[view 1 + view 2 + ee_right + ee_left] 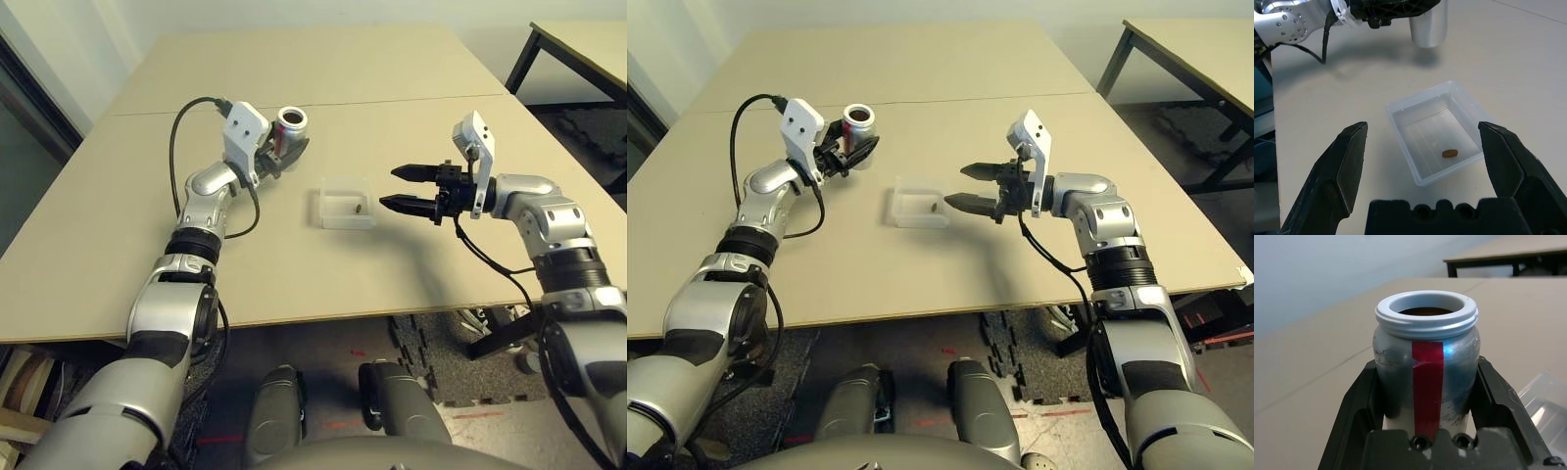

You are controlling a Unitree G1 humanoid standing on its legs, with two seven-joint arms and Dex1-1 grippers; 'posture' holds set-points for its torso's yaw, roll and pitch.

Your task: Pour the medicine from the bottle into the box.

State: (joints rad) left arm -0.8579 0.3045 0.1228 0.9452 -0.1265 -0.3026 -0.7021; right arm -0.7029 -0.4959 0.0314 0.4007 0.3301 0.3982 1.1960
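The left claw (pixel 1425 404) grips the upright, open-mouthed bottle (pixel 1427 367); the open right claw (pixel 1422 139) stands beside the box (pixel 1437 132). The right wrist view shows a brown pill (pixel 1450 153) inside the box; the left wrist view doesn't.

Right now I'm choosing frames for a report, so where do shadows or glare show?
Right wrist view: soft shadow on the table near the bottle; left wrist view: bluish glare on the bottle, bright streak on the clear box.

Scuffed, glossy metallic plastic is being shown on the bottle (pixel 1427 377), smooth matt plastic on its rim (pixel 1466 313). Smooth translucent plastic is being presented by the box (pixel 1437 132), a smooth matt surface by the table (pixel 323 69).
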